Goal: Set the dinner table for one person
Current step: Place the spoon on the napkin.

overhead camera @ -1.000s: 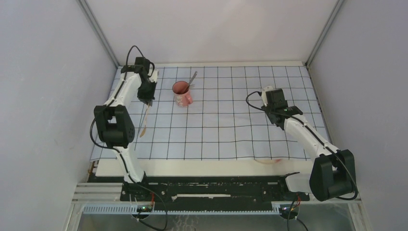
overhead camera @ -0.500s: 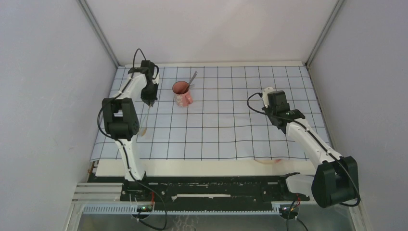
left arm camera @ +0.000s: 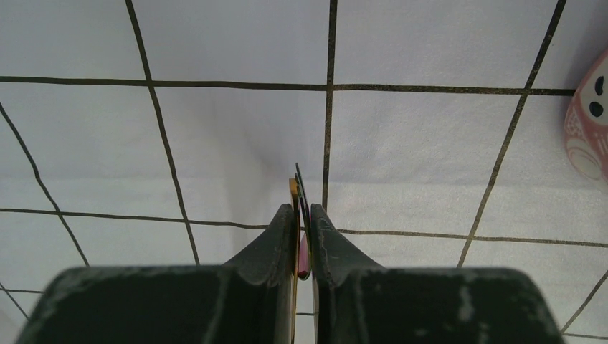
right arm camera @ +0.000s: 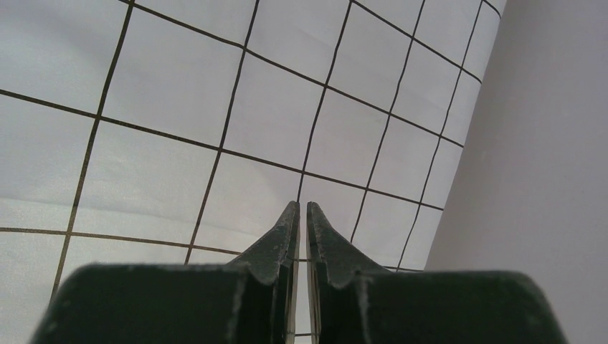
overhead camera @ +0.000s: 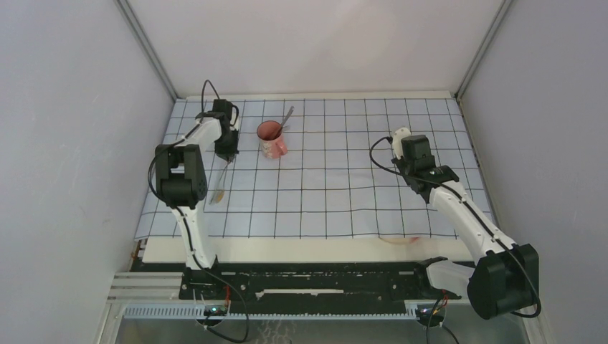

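Observation:
My left gripper (overhead camera: pixel 227 153) (left arm camera: pixel 302 209) is shut on the top end of a thin gold-coloured utensil (overhead camera: pixel 220 183) (left arm camera: pixel 295 188). The utensil hangs down to the pale-blue gridded cloth (overhead camera: pixel 344 193), just left of a pink mug (overhead camera: pixel 272 140) (left arm camera: pixel 589 125). A silver utensil (overhead camera: pixel 287 117) stands in that mug. My right gripper (overhead camera: pixel 414 145) (right arm camera: pixel 302 206) hovers over the cloth's right side, shut with nothing between its fingers. The cream-white dinner table (overhead camera: pixel 287 249) shows as a strip in front of the cloth.
A thin tan thing with a pink spot (overhead camera: pixel 400 240) lies at the cloth's front edge on the right. Grey walls close in the left, back and right sides. The right wall (right arm camera: pixel 545 143) stands close beyond my right gripper.
My left gripper has shifted slightly right and nearer with the gold utensil, and its elbow has folded in towards the cloth. My right gripper has drifted a little right and nearer.

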{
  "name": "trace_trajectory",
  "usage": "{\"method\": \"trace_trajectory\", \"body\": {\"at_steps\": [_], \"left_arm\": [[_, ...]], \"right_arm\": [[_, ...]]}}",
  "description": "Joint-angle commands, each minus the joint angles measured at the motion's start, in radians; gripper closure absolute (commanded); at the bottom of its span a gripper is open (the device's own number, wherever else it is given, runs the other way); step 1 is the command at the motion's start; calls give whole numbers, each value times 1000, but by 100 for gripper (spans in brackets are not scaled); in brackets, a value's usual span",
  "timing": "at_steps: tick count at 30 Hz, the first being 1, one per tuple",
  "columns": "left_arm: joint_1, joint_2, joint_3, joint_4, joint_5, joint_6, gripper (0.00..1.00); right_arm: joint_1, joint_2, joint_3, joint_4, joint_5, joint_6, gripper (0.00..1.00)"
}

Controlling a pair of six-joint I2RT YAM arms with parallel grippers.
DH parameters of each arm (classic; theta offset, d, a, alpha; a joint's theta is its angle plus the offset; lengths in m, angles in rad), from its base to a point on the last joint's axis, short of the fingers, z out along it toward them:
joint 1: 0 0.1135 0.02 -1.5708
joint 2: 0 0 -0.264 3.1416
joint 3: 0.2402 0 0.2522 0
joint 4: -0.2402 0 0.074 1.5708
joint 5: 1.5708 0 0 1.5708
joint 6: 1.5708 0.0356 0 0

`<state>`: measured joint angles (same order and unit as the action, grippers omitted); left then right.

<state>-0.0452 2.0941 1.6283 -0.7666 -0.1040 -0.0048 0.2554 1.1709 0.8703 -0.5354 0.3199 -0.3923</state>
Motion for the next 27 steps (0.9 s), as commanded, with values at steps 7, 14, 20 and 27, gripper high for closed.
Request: {"method": "trace_trajectory", "body": {"at_steps": [7,14,20,27], "left_arm": [[-1,-34,1,84,-5,-59,100],[2,1,25,59,8,-74,100],[1,9,53,22,56,-80,96],[1,30,90,-44,60,-57,89]], "right_arm": [[13,-48,2,25,-2,1,86],[16,-57,1,19,13,-6,86],[16,-62,2,18,24,-9,86],[17,-72,1,21,33,-14,87]]}}
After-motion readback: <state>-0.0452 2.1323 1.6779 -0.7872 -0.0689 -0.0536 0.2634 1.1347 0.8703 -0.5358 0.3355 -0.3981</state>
